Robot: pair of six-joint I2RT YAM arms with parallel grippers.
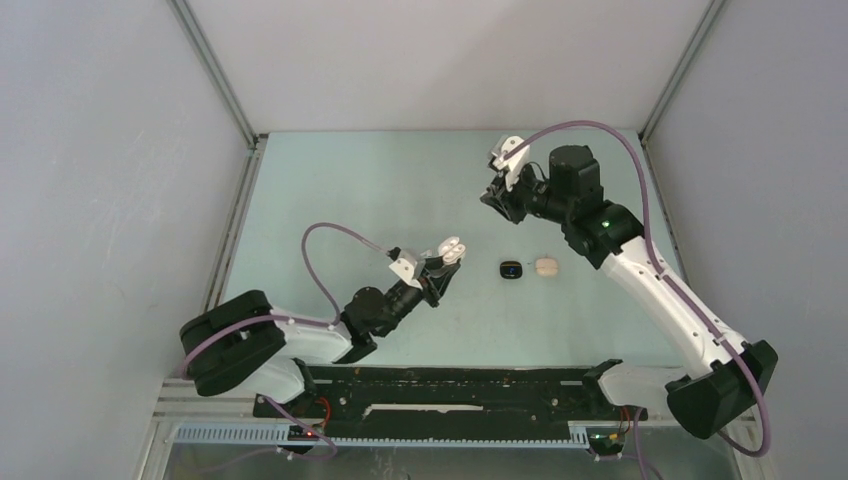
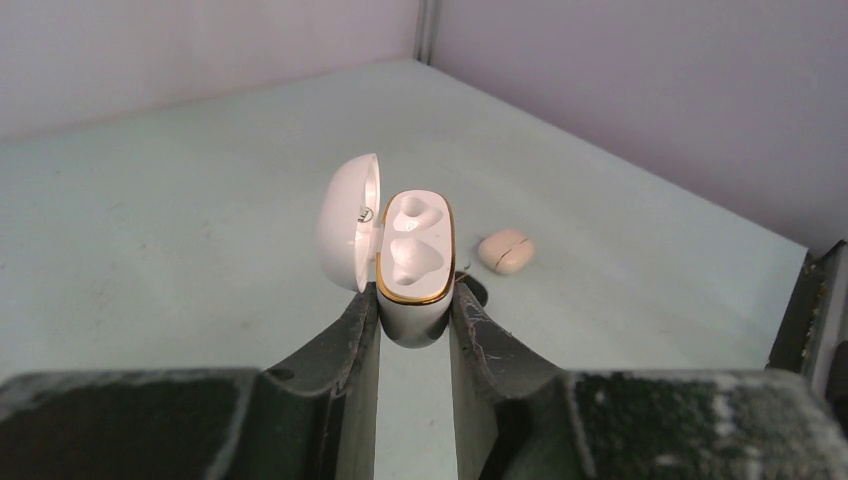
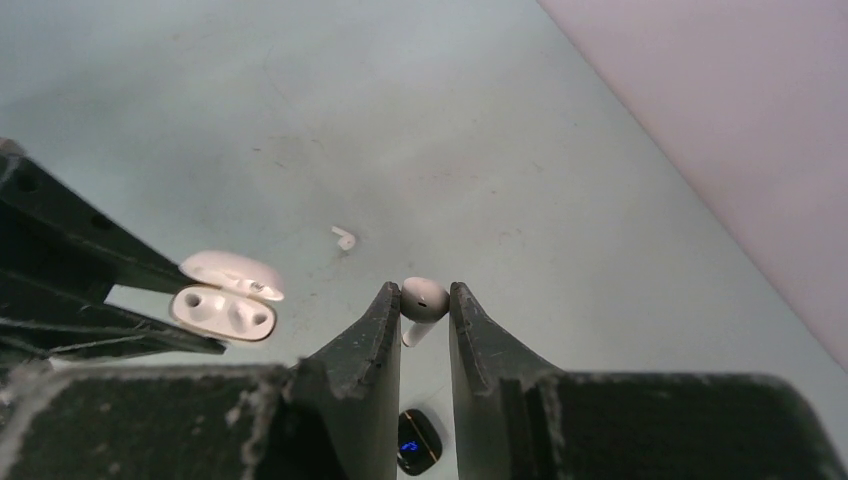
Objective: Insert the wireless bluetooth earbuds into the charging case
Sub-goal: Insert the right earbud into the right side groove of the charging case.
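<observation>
Left gripper (image 2: pixel 415 305): closing tightly on the base of the white charging case (image 2: pixel 415 250), one finger pressing each side.
Lid (image 2: pixel 348 222): standing open, left of the fingers.
Right gripper (image 3: pixel 424 292): pinching a white earbud (image 3: pixel 423 302) between its fingertips.
Loose earbud (image 3: pixel 343 238): lying beyond the right fingertips, well apart.
Black case (image 3: pixel 419 443): lying beneath the right gripper.
Beige case (image 2: pixel 506 250): lying beyond the left fingers, to their right.

The top view looks steeply down from above and behind the arm bases, far off, taking in the whole table (image 1: pixel 330 180) with the open white case (image 1: pixel 452 248) near its middle. The left wrist view sits just behind that case (image 2: pixel 415 260), level and very close. The right wrist view looks down from higher up, the case (image 3: pixel 225 305) at its left — all three share it.
</observation>
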